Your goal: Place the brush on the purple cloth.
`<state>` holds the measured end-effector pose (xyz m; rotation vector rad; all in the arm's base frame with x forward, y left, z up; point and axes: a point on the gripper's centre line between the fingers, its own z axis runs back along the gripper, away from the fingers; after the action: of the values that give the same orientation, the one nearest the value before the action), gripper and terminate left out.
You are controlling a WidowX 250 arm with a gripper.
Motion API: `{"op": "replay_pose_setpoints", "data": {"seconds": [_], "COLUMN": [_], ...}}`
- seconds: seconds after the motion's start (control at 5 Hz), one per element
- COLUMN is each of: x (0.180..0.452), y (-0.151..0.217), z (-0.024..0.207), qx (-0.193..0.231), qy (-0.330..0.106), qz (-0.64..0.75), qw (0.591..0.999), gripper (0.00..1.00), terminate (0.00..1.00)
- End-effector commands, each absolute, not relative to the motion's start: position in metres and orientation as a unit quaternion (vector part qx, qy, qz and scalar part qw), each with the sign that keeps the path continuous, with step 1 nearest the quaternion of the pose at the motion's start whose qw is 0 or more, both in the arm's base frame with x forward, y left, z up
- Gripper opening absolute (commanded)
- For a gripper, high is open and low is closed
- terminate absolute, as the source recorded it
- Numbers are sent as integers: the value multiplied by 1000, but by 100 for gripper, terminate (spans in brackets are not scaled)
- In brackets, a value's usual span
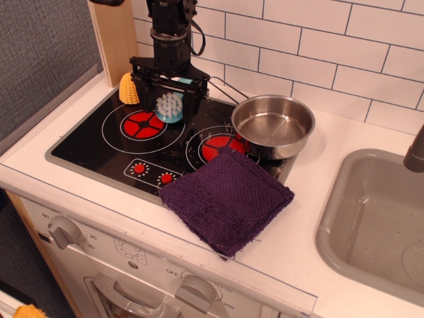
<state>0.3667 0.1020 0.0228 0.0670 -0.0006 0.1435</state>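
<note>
The gripper [167, 93] hangs over the back-left burner [141, 123], fingers spread wide either side of the brush [169, 106], apparently not clamping it. The brush leans bristles-forward at the burner's 1 o'clock edge. The purple cloth [226, 197] lies at 5 o'clock from it, well apart, near the steel pot [272, 124].

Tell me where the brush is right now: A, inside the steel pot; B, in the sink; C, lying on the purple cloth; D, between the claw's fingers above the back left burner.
D: the brush sits between the fingers of the claw over the back left burner, well away from the purple cloth.
</note>
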Motion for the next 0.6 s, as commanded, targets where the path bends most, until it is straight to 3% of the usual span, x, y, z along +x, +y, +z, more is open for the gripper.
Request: {"op": "replay_pose_setpoints", "data": {"seconds": [0.0,0.2,0.4], "x": [370,367,365], "y": [94,91,85], "z": [-4,9,27], "qx": [21,30,28], "qy": [21,8,-10], "qz": [59,56,46], "qw": [998,998,998], "gripper": [100,0,0], "terminate": [0,0,0]}}
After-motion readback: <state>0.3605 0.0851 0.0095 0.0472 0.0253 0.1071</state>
